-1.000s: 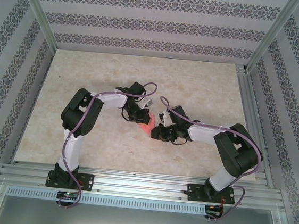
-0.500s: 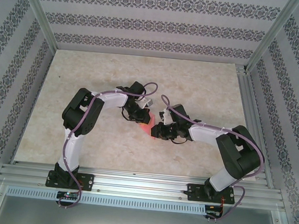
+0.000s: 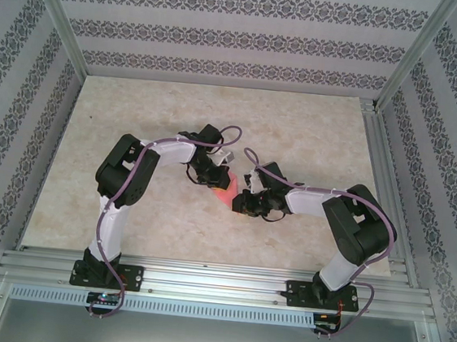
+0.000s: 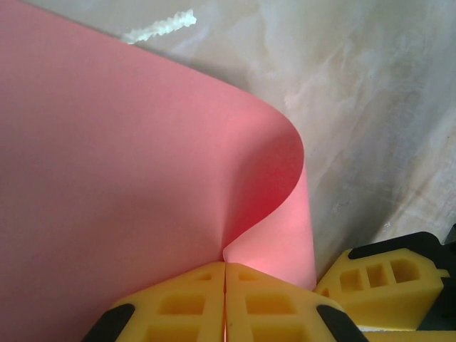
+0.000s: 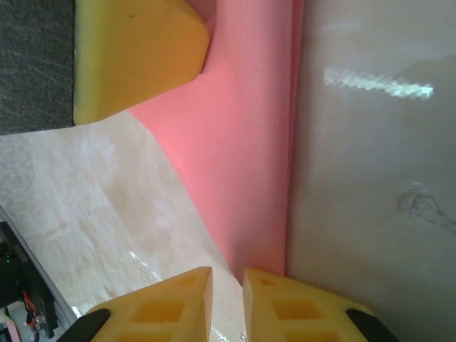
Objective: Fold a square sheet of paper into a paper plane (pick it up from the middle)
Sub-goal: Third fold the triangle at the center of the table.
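Pink-red matte square sheet of paper is near mid-bench, btwn the two wrists; from above just a small pink patch shows. Can't tell if any part rests on the surface. Left wrist cam: sheet not flat. One broad face on the left, then it rolls over in a soft rounded curl and runs back down to the pinch; no sharp crease at the curl. Left gripper: yellow jaws pressed together, seam tight, clamped on the sheet, paper coming straight out of the seam. Right wrist cam: sheet reads as a long pink strip w/ one straight edge on the right, narrowing toward the right gripper. Its jaws stand a little apart, thin slit w/ pale bench showing thru. Paper's narrow end reaches the tip of one jaw; contact can't be told. One jaw of the right gripper also shows low right in left wrist cam, just beside the sheet's lower edge. One jaw of the left gripper shows top left in right wrist cam, against the paper. Grippers close together, facing across the sheet. Bench: pale marbled top, w/ a short ragged white streak beyond the sheet. Left arm and right arm bend inward from the near rail. Patterned walls on three sides.
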{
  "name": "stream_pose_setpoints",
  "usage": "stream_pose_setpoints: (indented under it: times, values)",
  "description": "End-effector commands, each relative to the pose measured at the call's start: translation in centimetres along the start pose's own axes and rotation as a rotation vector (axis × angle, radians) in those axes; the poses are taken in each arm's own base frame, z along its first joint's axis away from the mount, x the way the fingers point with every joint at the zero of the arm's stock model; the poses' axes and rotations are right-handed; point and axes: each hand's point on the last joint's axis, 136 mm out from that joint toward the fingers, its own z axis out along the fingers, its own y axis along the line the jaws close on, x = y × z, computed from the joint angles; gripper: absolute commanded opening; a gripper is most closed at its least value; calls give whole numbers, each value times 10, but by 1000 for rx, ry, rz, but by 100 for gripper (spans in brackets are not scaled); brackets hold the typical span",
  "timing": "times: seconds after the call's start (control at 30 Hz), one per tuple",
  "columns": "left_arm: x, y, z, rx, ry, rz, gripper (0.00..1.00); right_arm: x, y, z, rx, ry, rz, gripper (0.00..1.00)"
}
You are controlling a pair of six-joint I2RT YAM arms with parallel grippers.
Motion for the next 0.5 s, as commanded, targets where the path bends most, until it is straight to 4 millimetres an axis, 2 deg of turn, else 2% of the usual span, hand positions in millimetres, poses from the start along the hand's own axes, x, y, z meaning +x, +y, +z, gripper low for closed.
stream_pose_setpoints:
  times: [0.0,0.1,0.27,0.33,0.4,0.47]
  values:
    - [3,14,7,-25,24,-13,10,7,-23,6,76,25,33,20]
    - [2,15,7,-31,27,-11,10,4,-18,3,54,11,37,19]
    - [2,15,7,-33,29,-11,10,-20,21,-20,-83,-63,7,19]
    - [2,16,7,-36,27,-10,10,-27,29,-26,-98,-78,-6,19]
    - [3,15,8,-31,29,-10,10,-27,28,-24,-95,-69,-7,19]
    - [3,16,9,-33,30,-14,10,-22,17,-17,-77,-48,14,19]
